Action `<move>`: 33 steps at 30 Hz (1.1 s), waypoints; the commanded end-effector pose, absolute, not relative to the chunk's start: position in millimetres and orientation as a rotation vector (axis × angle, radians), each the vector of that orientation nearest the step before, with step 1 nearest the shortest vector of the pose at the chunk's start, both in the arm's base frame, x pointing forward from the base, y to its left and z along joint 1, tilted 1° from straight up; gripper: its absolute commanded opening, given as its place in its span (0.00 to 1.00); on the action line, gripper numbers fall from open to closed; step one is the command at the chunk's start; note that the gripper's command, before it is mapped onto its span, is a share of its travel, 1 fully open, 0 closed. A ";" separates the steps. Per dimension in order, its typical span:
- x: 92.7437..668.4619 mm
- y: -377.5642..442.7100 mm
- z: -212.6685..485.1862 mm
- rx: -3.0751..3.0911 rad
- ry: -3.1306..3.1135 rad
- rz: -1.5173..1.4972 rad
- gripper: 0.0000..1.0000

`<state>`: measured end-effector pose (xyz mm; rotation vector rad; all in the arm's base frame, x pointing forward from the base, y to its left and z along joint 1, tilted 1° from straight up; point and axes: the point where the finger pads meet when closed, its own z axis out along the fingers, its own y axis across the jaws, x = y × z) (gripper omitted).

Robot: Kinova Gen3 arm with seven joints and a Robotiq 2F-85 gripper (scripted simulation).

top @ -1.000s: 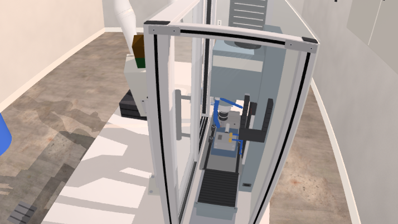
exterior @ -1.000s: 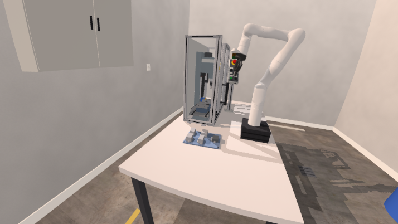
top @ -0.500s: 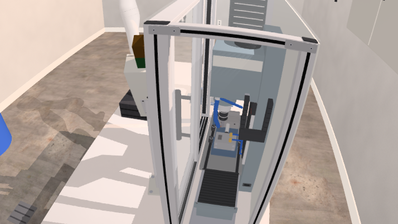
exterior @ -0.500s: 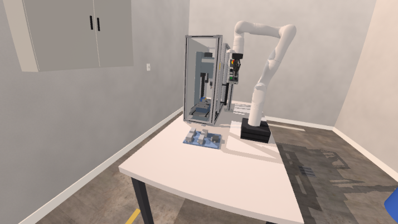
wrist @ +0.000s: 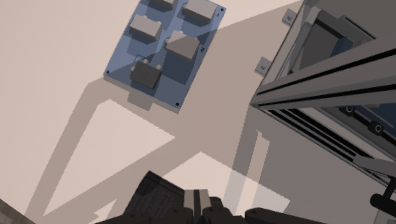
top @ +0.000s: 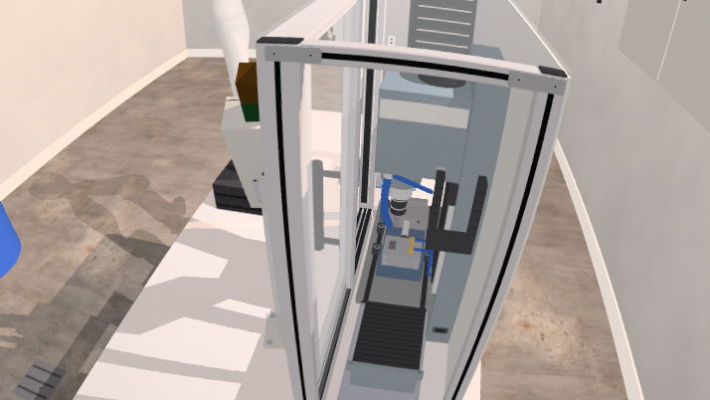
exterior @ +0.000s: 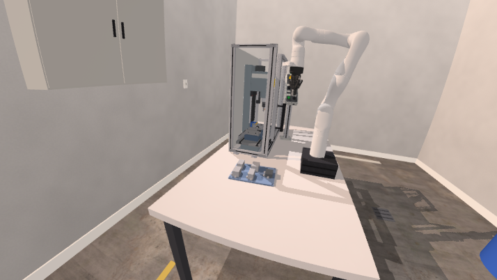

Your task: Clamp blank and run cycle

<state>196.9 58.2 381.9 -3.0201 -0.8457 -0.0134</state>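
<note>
The tool (exterior: 294, 91) (wrist: 196, 204) is narrow, its fingertips together with nothing between them. It points downward at the end of the white arm (top: 231, 30) (exterior: 342, 70), high above the counter (top: 184, 368) (exterior: 278, 216) (wrist: 45, 45). In the exterior view it overlaps the control box (top: 241, 149) (exterior: 292, 102); I cannot tell from that whether they touch. A green button (exterior: 288, 97) shows low on the box's face. The arm rises from a black base (exterior: 306, 168) (top: 224, 195) (wrist: 145, 192) on the counter.

Beside the control box stands the tall framed guard (top: 539, 119) (exterior: 231, 104) (wrist: 280, 87), with a bar handle (top: 318, 204) on its side. Through its panels the blue vise (top: 400, 271) (exterior: 253, 136) is visible, with blue hoses and brass-coloured fittings near it. Whether the loose bars inside stand upright, I cannot tell.

Near the guard's end, the blue plate (exterior: 261, 180) (wrist: 116, 62) lies flat on the counter. The dark setting master (exterior: 269, 173) (wrist: 146, 75) sits near the middle of one end, and four pale blanks (exterior: 251, 173) (wrist: 182, 45) stand on the same plate, apart from one another. The task's blank is not distinguishable by width among the pale ones.
</note>
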 end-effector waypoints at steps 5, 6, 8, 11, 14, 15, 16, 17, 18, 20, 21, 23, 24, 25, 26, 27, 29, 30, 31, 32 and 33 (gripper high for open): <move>197.1 58.2 382.1 -3.019 -0.847 -0.016 0.10; 197.1 58.2 382.1 -3.019 -0.847 -0.016 0.10; 184.4 37.9 382.4 -3.038 -0.757 -0.127 0.10; 165.4 7.3 382.7 -3.054 -0.620 -0.293 0.10; 165.4 7.3 382.7 -3.054 -0.620 -0.293 0.10; 165.4 7.3 382.7 -3.054 -0.620 -0.293 0.10; 165.4 7.3 382.7 -3.054 -0.620 -0.293 0.10; 165.4 7.3 382.7 -3.054 -0.620 -0.293 0.10; 165.4 7.3 382.7 -3.054 -0.620 -0.293 0.10; 165.4 7.3 382.7 -3.054 -0.620 -0.293 0.10; 165.4 7.3 382.7 -3.054 -0.620 -0.293 0.10; 165.4 7.3 382.7 -3.054 -0.620 -0.293 0.10; 159.2 -2.9 382.7 -3.056 -0.573 -0.348 0.10; 152.8 -13.1 382.8 -3.057 -0.527 -0.403 0.10; 146.5 -23.3 383.0 -3.056 -0.480 -0.457 0.10; 140.2 -33.5 383.1 -3.053 -0.433 -0.511 0.10; 133.8 -43.7 383.2 -3.049 -0.385 -0.565 0.10; 133.8 -43.7 383.2 -3.049 -0.385 -0.565 0.10; 133.8 -43.7 383.2 -3.049 -0.385 -0.565 0.10; 133.8 -43.7 383.2 -3.049 -0.385 -0.565 0.10; 133.8 -43.7 383.2 -3.049 -0.385 -0.565 0.10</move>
